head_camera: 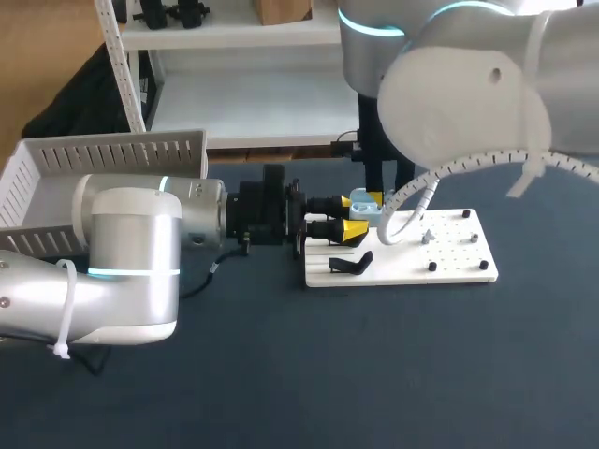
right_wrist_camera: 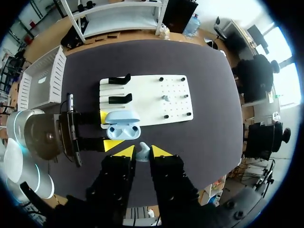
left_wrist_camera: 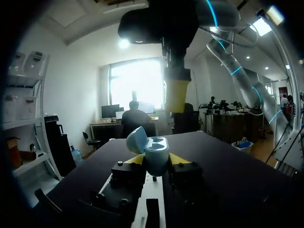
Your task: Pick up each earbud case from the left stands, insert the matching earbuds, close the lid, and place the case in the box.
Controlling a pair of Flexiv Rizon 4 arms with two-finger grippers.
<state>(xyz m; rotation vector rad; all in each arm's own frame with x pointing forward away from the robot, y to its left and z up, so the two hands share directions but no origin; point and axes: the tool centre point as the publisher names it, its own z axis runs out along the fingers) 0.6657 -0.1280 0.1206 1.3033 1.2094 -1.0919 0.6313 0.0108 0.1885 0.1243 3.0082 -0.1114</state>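
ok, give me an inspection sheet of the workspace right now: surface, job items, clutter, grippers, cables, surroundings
Surface: dark matte tabletop carrying a white pegboard plate.
Job's things: light blue earbud case, lid open, held over the plate's edge; small pale earbud just above it; black stands on the plate; white slatted box at the table's left; small grey piece on the plate, too small to identify.
Clutter: nothing seen.
Grippers: left gripper shut on the case; right gripper shut on the earbud.
Cables: white corrugated hose looping off the right arm; black cable under the left wrist.
Surroundings: nothing seen reaching over the table.
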